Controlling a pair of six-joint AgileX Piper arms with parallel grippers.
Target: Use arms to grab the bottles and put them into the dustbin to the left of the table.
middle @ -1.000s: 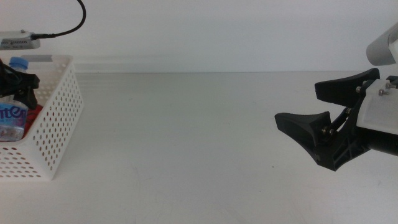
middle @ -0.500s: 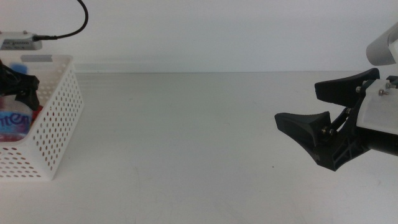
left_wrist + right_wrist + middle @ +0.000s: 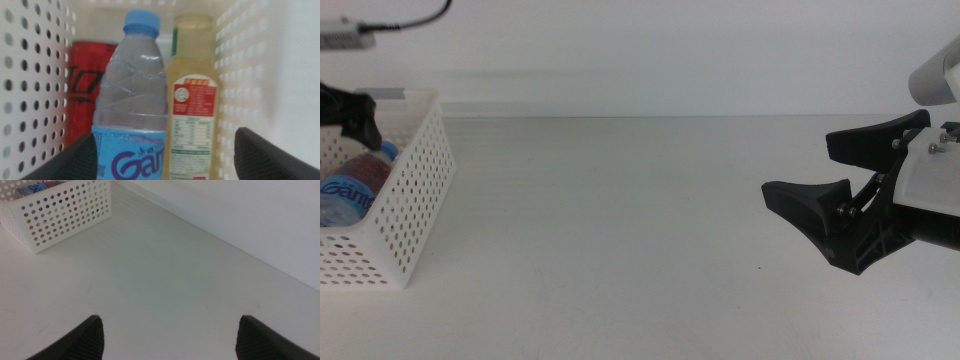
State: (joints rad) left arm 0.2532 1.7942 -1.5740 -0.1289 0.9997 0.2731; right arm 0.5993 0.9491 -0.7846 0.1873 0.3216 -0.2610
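Left gripper (image 3: pixel 162 160) hangs directly above the white perforated plastic basket (image 3: pixel 415 200) at the table's left end, jaws spread wide, gripping nothing. Below it, lying side by side on the basket floor, long axes parallel and running away from the wrist: clear ribbed water bottle with blue cap (image 3: pixel 132 100), glossy red soda can (image 3: pixel 85 85), yellow juice bottle with red label (image 3: pixel 192 100). All three are binned; the matte white tabletop (image 3: pixel 620 220) carries no other bottle. Right gripper (image 3: pixel 840 185) waits at the far right, jaws parted, empty, well apart from the basket.
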